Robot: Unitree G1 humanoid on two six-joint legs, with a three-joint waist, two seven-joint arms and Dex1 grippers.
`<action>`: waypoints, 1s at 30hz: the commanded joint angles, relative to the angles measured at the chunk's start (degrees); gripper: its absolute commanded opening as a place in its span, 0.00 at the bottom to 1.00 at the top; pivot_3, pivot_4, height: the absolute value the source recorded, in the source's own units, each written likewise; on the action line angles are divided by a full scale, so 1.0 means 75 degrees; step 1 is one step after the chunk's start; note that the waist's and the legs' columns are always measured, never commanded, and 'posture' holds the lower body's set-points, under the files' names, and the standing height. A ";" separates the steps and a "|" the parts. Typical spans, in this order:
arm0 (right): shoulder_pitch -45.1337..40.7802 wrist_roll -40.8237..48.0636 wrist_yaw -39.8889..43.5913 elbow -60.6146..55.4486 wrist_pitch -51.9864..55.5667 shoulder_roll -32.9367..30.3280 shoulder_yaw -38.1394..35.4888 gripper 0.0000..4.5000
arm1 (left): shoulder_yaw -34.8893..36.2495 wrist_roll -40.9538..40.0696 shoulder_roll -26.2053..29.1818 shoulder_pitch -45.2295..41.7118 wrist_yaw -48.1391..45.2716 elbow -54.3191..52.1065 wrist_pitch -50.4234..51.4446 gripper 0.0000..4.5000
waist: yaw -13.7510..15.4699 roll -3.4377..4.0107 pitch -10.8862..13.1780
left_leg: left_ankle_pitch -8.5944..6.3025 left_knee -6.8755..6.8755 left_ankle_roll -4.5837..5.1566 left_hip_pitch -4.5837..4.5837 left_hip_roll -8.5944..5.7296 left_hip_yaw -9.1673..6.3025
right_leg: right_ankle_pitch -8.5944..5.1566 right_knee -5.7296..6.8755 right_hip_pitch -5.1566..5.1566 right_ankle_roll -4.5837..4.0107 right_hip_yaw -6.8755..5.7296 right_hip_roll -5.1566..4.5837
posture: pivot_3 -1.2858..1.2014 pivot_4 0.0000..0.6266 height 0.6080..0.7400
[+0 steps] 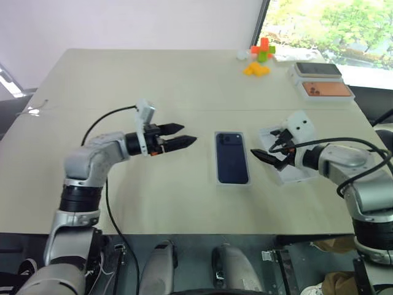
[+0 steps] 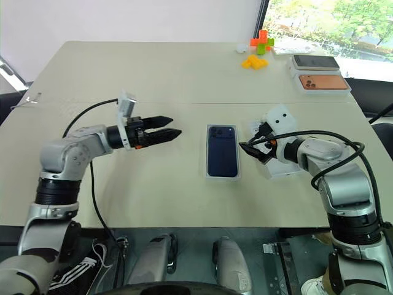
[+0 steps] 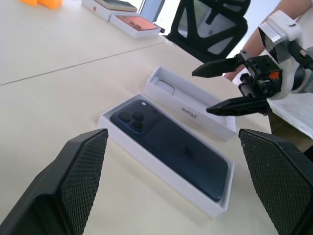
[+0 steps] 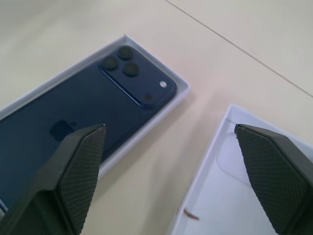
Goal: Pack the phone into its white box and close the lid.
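Observation:
The dark navy phone lies back up inside the white box at the table's middle, camera bump at the far end. Just right of it the lid lies with its white inside facing up. My left gripper hangs open to the left of the box, pointing at it, with nothing between its fingers. My right gripper is open above the lid's left edge and points toward the box. The left wrist view has the phone, the lid and the right gripper. In the right wrist view the phone and lid lie below wide-open fingers.
An orange-topped box and a dark-topped box stand at the far right corner. Coloured blocks and a yellow piece lie near them. A black office chair stands past the table's right edge.

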 commanded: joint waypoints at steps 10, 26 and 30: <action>-0.0271 -0.0620 -0.2281 -0.0660 0.2857 0.0798 0.0399 0.99 | 0.0621 -0.0296 0.0920 0.0281 -0.1784 -0.0042 -0.1252 1.00 | -0.0045 0.0002 0.0000 | -0.0001 -0.0001 0.0002 -0.0018 0.0003 -0.0001 | 0.0000 0.0002 -0.0021 0.0000 0.0004 0.0000 | 0.52 0.24 1.00; -0.0457 -0.0627 -0.2941 -0.0535 0.3297 0.1462 0.0349 0.34 | 0.0562 -0.0265 0.1384 0.0891 -0.2351 -0.0355 -0.2192 1.00 | -0.0165 0.0002 0.0000 | -0.0002 -0.0008 0.0012 -0.0019 0.0006 0.0000 | 0.0000 0.0002 -0.0028 0.0000 0.0012 0.0001 | 0.52 0.24 1.00; -0.0417 -0.0649 -0.2976 -0.0490 0.3231 0.1459 0.0375 0.01 | 0.0567 -0.0295 0.1411 0.0844 -0.2308 -0.0339 -0.2133 1.00 | -0.0168 0.0002 0.0000 | -0.0003 -0.0011 0.0013 -0.0020 0.0006 0.0001 | 0.0000 0.0002 -0.0031 0.0000 0.0012 0.0003 | 0.52 0.24 1.00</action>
